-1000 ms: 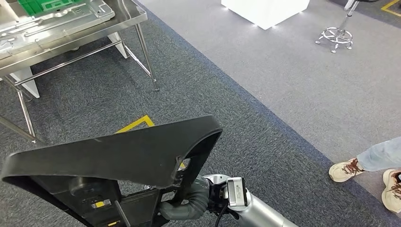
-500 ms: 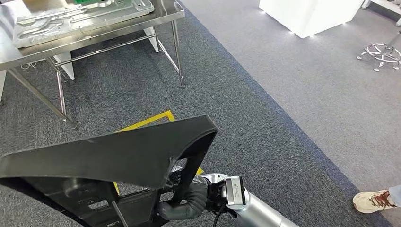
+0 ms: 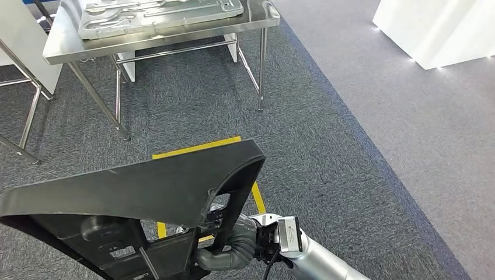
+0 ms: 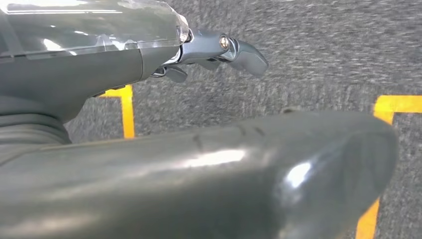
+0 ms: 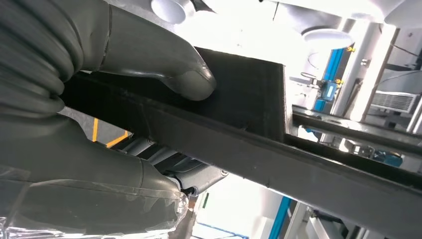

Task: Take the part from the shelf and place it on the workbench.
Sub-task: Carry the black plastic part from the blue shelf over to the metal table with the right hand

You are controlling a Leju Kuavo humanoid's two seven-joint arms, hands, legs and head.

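Head view is showing you the part (image 3: 134, 192), a long black moulded panel, riding low and crosswise in front of the robot's body, well short of the steel surface (image 3: 157, 36) ahead. Your right hand (image 3: 230, 252) is gripping the part at its inner frame near the right end; in the right wrist view the thumb (image 5: 184, 79) is pressing on the flat black face while darker fingers are curling under the rib, so that hand is clamped on the part, likely because a rib gives a firmer hold than the smooth outer skin. Your left hand (image 4: 219, 50) is sitting empty in the left wrist view, with its glossy rounded thumb and fingers reaching out over the carpet. The part is being held roughly level, probably to keep its long span from swinging. The surface is already carrying a metal tray (image 3: 157, 11) of stamped pieces, so you are probably going to need the bare strip along its near edge. The yellow floor marking (image 3: 198, 146) is lying between the robot and the surface, seemingly a standing spot.
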